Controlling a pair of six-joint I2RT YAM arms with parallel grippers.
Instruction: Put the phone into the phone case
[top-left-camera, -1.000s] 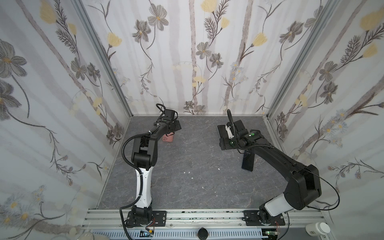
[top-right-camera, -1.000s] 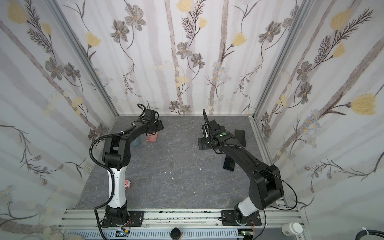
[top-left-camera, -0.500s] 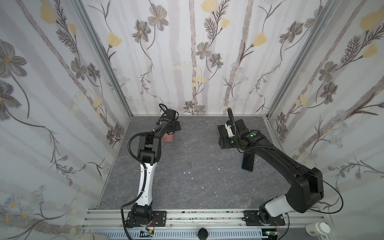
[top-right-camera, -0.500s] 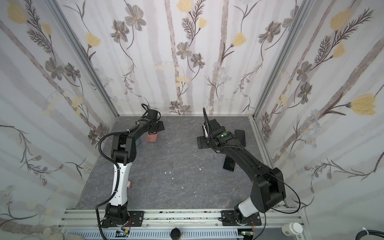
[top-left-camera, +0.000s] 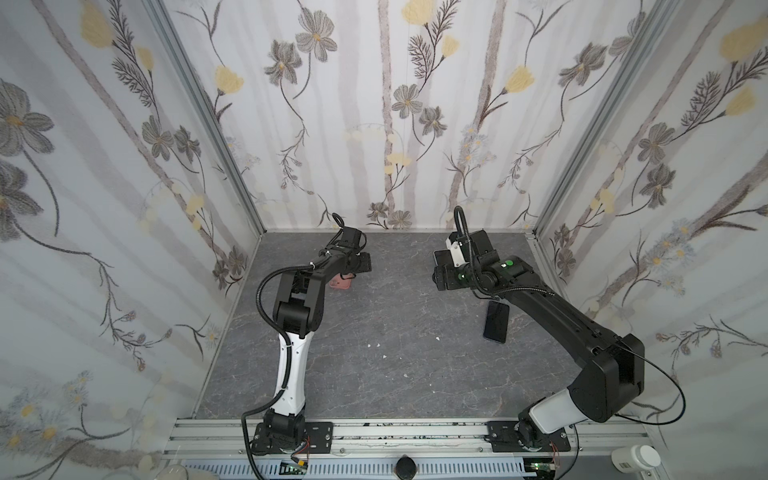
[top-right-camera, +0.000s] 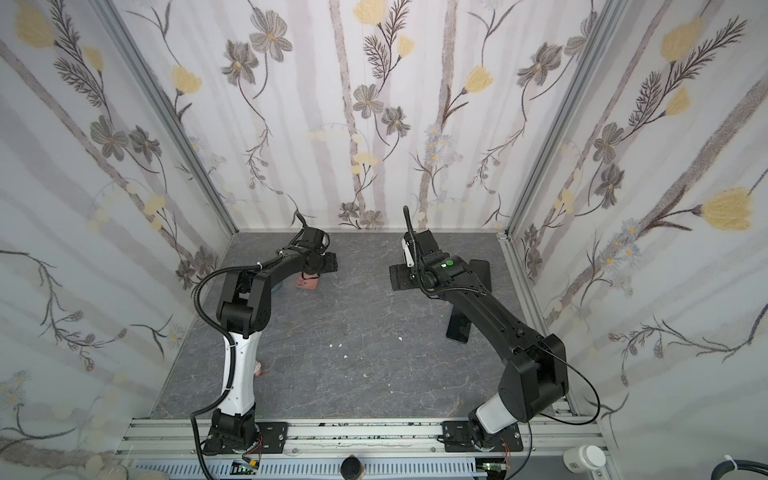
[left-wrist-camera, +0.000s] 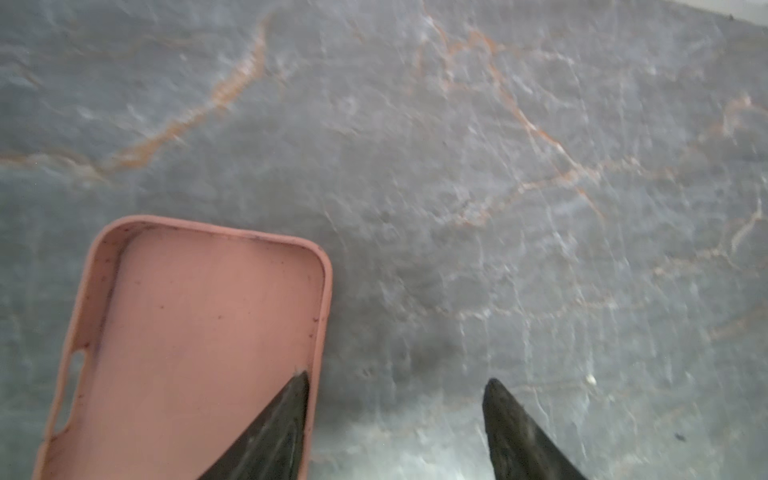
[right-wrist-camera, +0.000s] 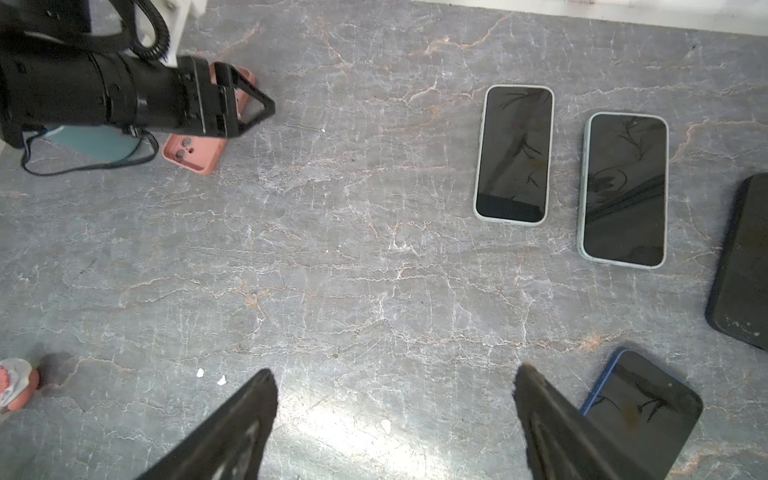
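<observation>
My left gripper (left-wrist-camera: 397, 380) hangs low over the far left of the grey table (left-wrist-camera: 498, 145), fingers released and spread. One fingertip (left-wrist-camera: 291, 407) sits over the inside of the pink phone case (left-wrist-camera: 199, 324), just by its side wall. The other fingertip is out over bare stone, well clear of the case, so that wall lies between the two tips with nothing pinched (whether the inner tip touches the case floor, I cannot tell). The case lies flat, hollow side up. In both top views it is a pink corner (top-left-camera: 340, 284) showing from under my left wrist, near the back wall. A teal cup (right-wrist-camera: 95, 143) lies just beside it, under that same arm.

My right gripper (right-wrist-camera: 395, 372) is raised over the right half of the table, fingers wide apart, holding nothing. The blue-edged phone (right-wrist-camera: 648, 409) lies face up, partly hidden behind one of those fingers (right-wrist-camera: 552, 428). In a top view it lies flat under my right forearm (top-left-camera: 496, 321), well apart from the pink case. Nearer the back wall, a pale-rimmed phone (right-wrist-camera: 513, 156) and a second pale-rimmed phone (right-wrist-camera: 623, 189) lie side by side, screens up. A dark phone (right-wrist-camera: 744, 266) is cut off by the edge of the right wrist view.
</observation>
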